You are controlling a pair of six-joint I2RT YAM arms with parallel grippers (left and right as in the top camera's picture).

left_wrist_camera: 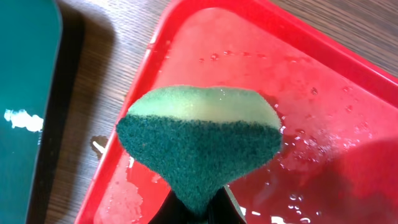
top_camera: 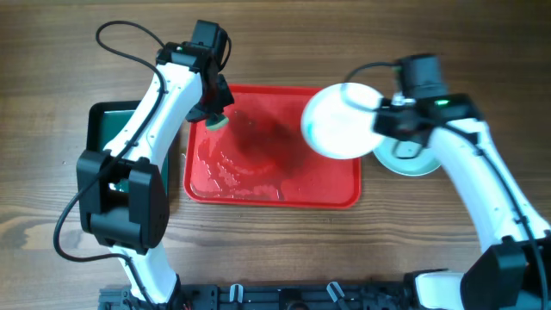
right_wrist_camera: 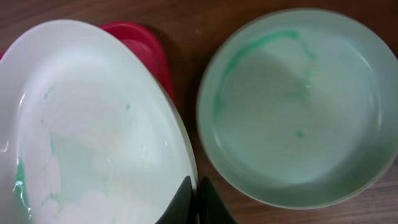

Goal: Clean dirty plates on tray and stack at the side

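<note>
Pinched at rim by right end effector (right_wrist_camera: 194,200): white plate (right_wrist_camera: 93,124), above red tray (top_camera: 258,196) right edge, beside second plate (right_wrist_camera: 298,106) on surface (top_camera: 413,245); likely stiff, slippery, fragile; sponge (left_wrist_camera: 199,143) clamped in left end effector (top_camera: 215,114).

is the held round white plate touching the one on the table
Apart: right wrist view shows bare table between held round white plate and resting plate.

I'm seeing the left arm (top_camera: 159,103) and right arm (top_camera: 482,168) showing white links and black joints. A black cable (top_camera: 129,25) is looping off the left. A green light (top_camera: 442,104) is glowing on the right, and the right gripper (right_wrist_camera: 194,184) is showing black fingers.
</note>
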